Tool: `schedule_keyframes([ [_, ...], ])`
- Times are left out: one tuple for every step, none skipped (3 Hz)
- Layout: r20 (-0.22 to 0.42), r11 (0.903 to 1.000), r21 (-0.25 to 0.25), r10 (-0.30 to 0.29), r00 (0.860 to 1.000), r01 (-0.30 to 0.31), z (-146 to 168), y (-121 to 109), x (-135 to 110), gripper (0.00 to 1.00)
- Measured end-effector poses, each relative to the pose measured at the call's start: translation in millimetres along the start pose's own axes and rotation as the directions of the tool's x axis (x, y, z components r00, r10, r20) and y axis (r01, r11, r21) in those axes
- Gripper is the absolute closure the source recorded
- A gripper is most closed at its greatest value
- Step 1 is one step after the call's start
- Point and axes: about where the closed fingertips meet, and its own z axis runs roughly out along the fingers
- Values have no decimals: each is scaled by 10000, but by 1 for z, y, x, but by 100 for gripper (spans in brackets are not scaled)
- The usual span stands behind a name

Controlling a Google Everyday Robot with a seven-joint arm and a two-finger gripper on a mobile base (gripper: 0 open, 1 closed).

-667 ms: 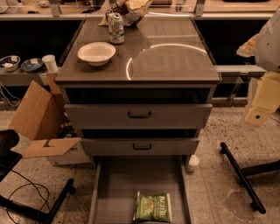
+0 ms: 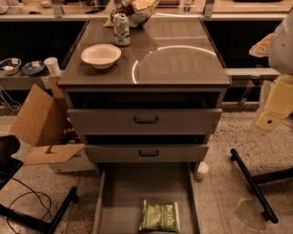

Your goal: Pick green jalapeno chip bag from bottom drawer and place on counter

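The green jalapeno chip bag lies flat on the floor of the open bottom drawer, near its front end. The counter is the glossy grey-brown cabinet top above, with a curved light reflection. The robot's arm shows at the right edge as pale yellow and white parts; the gripper hangs there, well right of the cabinet and above the floor, far from the bag.
On the counter stand a white bowl, a green-and-white soda can and a tan wrinkled bag. Two closed drawer fronts sit above the open drawer. A cardboard box is left, a black chair leg right.
The view has not shifted; the arm at the right edge sits in about the same place. The bag and drawer have not moved.
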Motion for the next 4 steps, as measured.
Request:
schedule_keyframes([
  [1032,9975,-618,403,9938,-340,58,27,-22,0],
  [1330,9915,-1047,913,9869,-776,129,53,-32,0],
  [1183,9867,-1133,1299,9844,-1166,203,79,-34,0],
  [1344,9824,-883,1758,9752,-1649,251,89,-38,0],
])
